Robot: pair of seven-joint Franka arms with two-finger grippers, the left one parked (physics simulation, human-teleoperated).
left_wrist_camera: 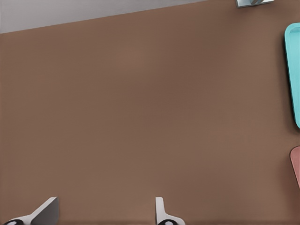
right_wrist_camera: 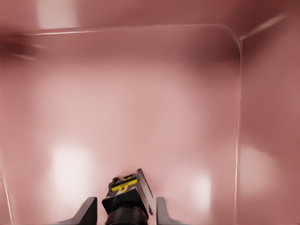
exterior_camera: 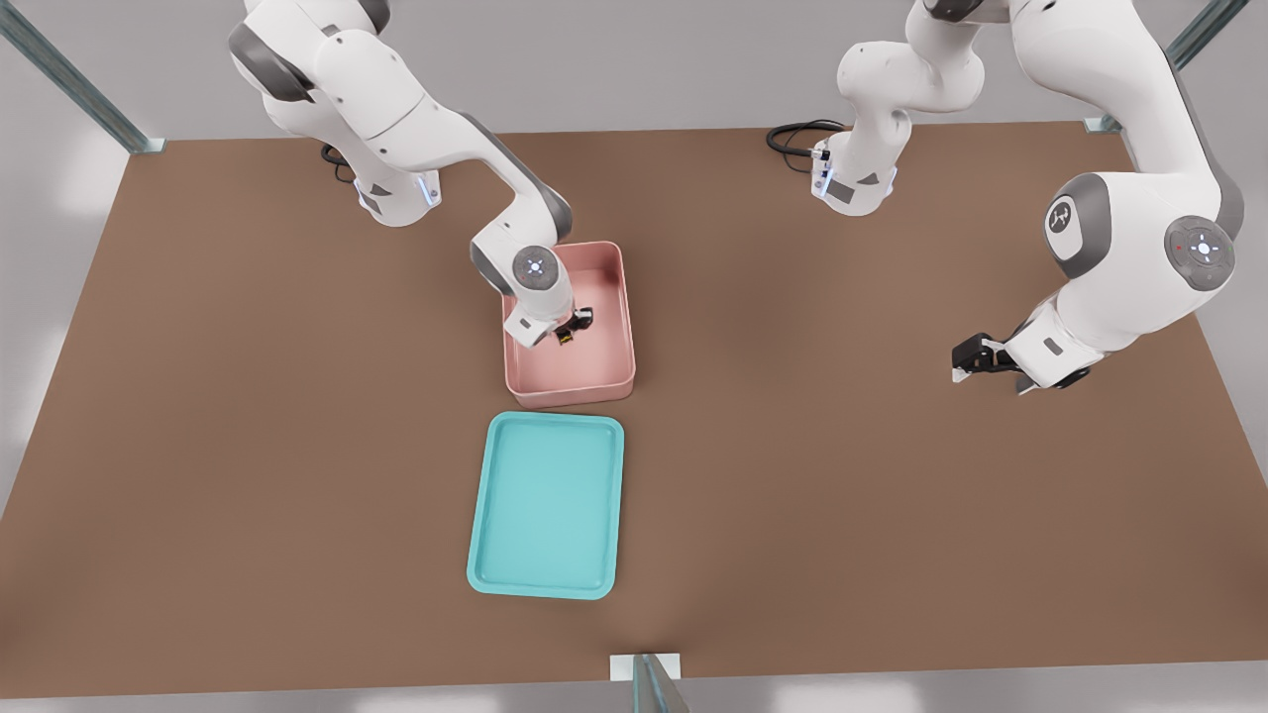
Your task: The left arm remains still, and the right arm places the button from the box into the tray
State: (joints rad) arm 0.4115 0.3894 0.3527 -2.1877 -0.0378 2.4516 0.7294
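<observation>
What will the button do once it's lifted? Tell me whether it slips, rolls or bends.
The button sits between the gripper fingers inside the box. It looks like a small hard block, so probably stiff and light. Its boxy black body suggests it won't roll. Being tiny against the fingers, it may twist or slip if held off-centre.

A yellow-and-black button (right_wrist_camera: 125,190) lies between the black hand (right_wrist_camera: 123,212) in the pink box (exterior_camera: 614,371); turquoise tray (exterior_camera: 482,495).

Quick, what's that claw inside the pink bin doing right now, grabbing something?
Gripper: down inside the box, fingers either side of the button; whether they are clamped on it cannot be told.
</observation>
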